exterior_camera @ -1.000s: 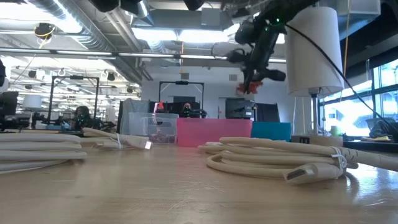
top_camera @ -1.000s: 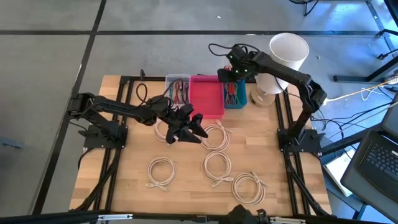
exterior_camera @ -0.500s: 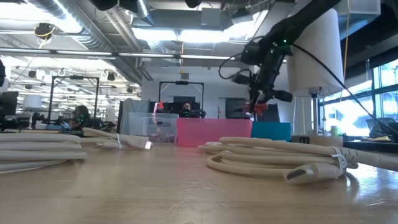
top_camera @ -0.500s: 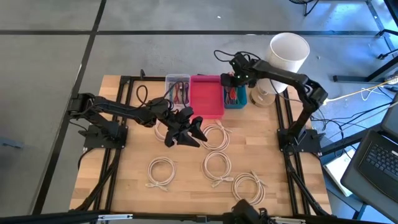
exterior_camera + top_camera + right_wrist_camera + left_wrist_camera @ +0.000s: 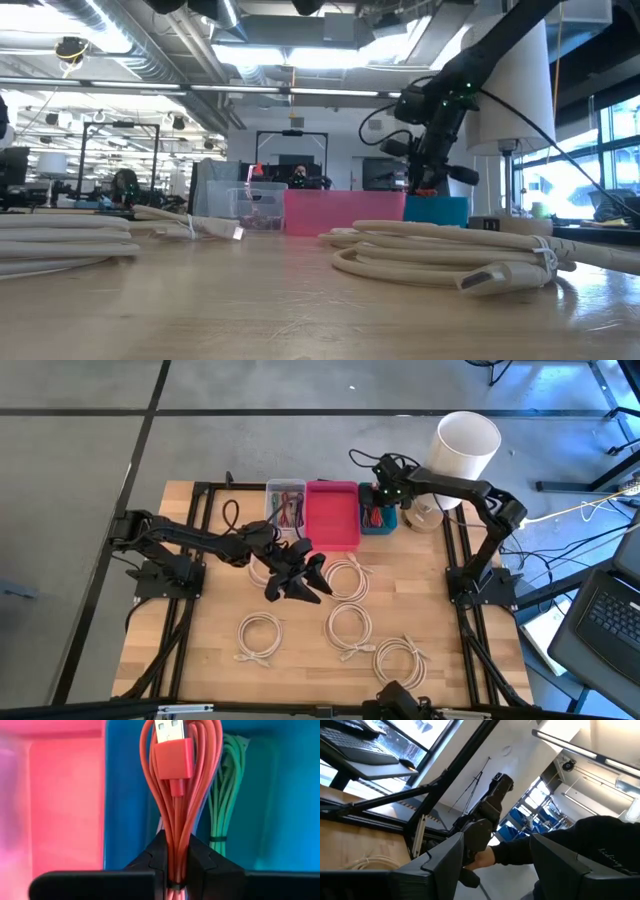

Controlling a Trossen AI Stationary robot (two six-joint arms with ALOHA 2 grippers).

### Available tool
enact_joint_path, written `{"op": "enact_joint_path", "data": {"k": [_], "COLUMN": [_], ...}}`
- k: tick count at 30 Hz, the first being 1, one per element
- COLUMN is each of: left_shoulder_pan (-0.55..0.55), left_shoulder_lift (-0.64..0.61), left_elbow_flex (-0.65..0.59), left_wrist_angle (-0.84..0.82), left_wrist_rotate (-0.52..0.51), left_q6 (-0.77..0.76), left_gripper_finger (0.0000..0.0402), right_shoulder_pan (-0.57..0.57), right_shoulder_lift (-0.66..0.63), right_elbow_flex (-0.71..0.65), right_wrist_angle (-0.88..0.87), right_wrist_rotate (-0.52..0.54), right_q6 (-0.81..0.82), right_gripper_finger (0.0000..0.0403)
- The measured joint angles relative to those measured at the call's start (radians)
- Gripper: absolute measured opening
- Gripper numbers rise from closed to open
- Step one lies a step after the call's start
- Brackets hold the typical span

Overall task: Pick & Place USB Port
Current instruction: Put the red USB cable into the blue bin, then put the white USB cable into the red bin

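Both arms are presenting as dark, matte black assemblies of 6 joints, each mounted on a black base plate at its side of the worktop. The left arm (image 5: 190, 538) is showing slim tubular links with a thin black cable looping above it. The left gripper (image 5: 300, 575) is showing 2 broad, angular black fingers (image 5: 440, 865). The right arm (image 5: 470, 490) is carrying a looped black cable near its wrist and green indicator lights (image 5: 440, 92). The right gripper (image 5: 174, 865) is showing 2 tapered black fingers.
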Motion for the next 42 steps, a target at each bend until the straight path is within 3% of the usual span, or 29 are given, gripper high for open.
{"op": "enact_joint_path", "data": {"k": [8, 16, 21, 31, 42], "left_shoulder_pan": [-0.007, -0.013, -0.020, -0.019, -0.018], "left_shoulder_lift": [0.000, 0.000, 0.000, 0.000, 0.000], "left_elbow_flex": [0.000, 0.000, 0.000, 0.000, 0.000], "left_wrist_angle": [-0.021, -0.021, -0.021, -0.021, -0.044], "left_wrist_rotate": [0.000, -0.001, -0.001, -0.005, -0.006], "left_q6": [0.014, 0.010, 0.014, 0.016, 0.016], "left_gripper_finger": [0.0221, 0.0221, 0.0221, 0.0221, 0.0221], "right_shoulder_pan": [0.000, 0.000, 0.001, 0.061, 0.233], "right_shoulder_lift": [0.000, 0.000, 0.000, -0.074, -0.313], "right_elbow_flex": [-0.014, -0.013, -0.013, -0.012, -0.011], "right_wrist_angle": [0.028, 0.121, 0.117, 0.203, 0.204], "right_wrist_rotate": [0.002, -0.015, -0.015, 0.035, 0.057], "right_q6": [0.021, 0.026, 0.024, -0.018, -0.069], "right_gripper_finger": [0.0038, 0.0173, 0.0212, 0.0196, 0.0175]}}
